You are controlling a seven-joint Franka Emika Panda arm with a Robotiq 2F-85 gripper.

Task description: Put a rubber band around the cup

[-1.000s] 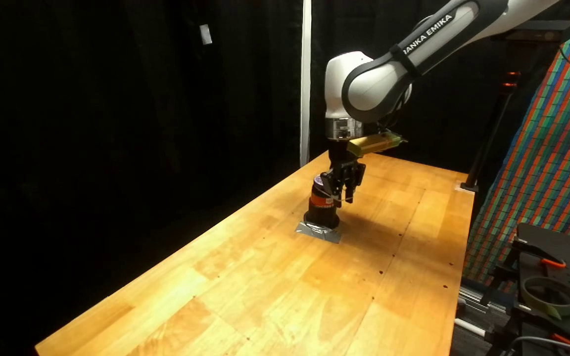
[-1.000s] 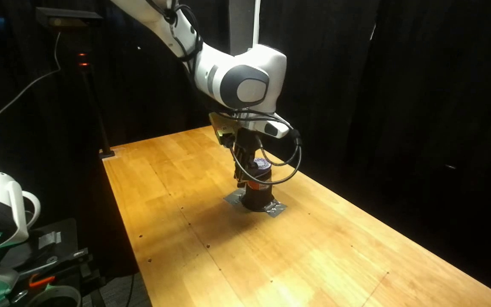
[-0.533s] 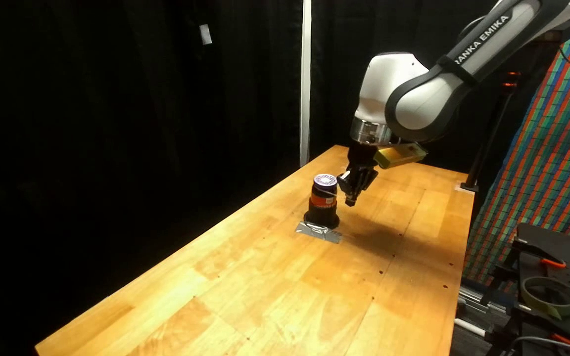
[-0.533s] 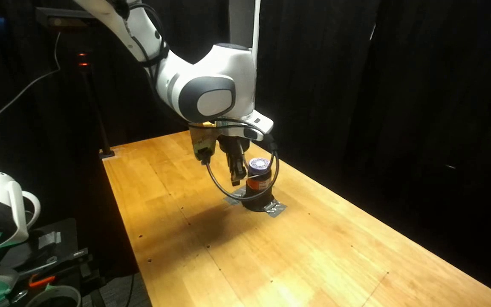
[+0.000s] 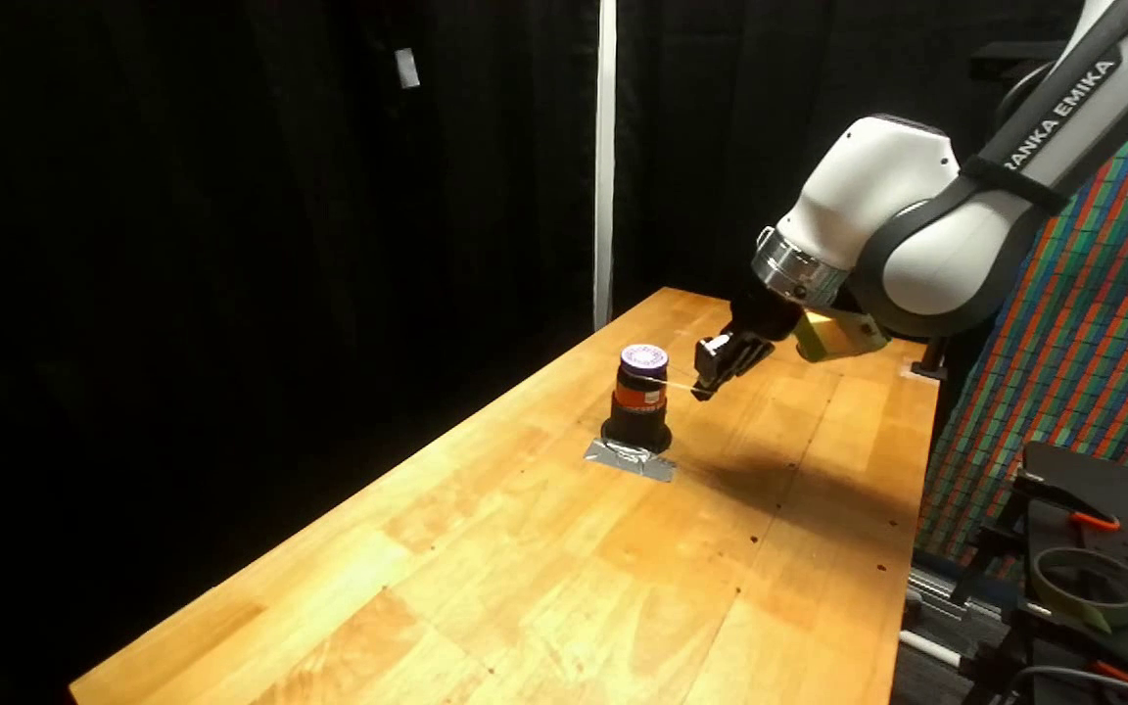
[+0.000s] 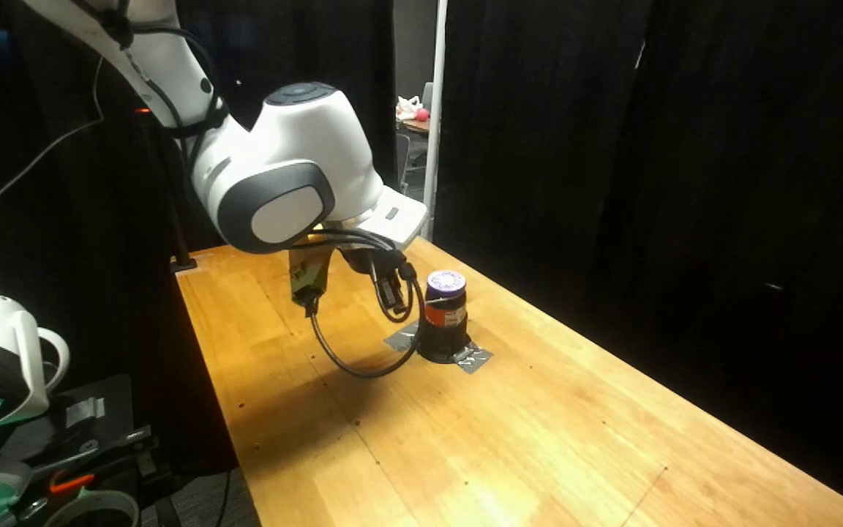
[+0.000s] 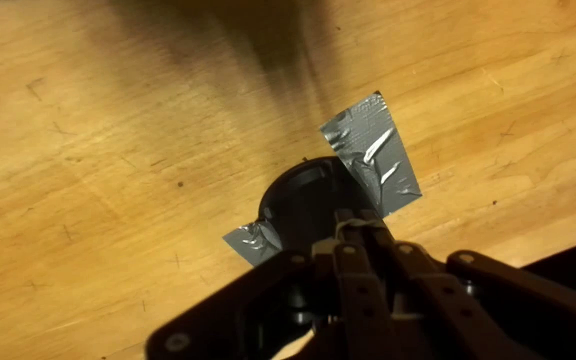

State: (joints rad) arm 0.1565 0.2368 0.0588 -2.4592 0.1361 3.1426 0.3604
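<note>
— Where is the cup (image 5: 640,398) placed, reckoned from the jaws?
— It is stood upright on the tabletop (image 5: 525,587), near the jaw tips and ahead of them, with a gap left between. In the wrist view its black base (image 7: 303,200) is partly covered by the jaws.
— And how are the jaws held?
— Clenched, side by side, with the rubber band (image 7: 355,223) looped over the tips; whether any of it is pinched between them cannot be told. In an exterior view a pale strand (image 5: 683,387) is strung from the tips to the cup, just under its purple top (image 6: 446,282). The cup seems already encircled, and the tilt toward it is probably meant to let the loop be slipped off.
— Why the silver tape (image 7: 375,155)?
— Its strips are laid at the base, ahead of the jaws, presumably so that the cup is not toppled by the tug.
— Can any writing be read?
— "RANKA EMIKA", above and behind the jaws, on the arm (image 5: 956,255); any letter before it is hidden by a black strap (image 5: 1014,184). The print on the purple top and on the orange label (image 6: 445,316) is too small to be made out.
</note>
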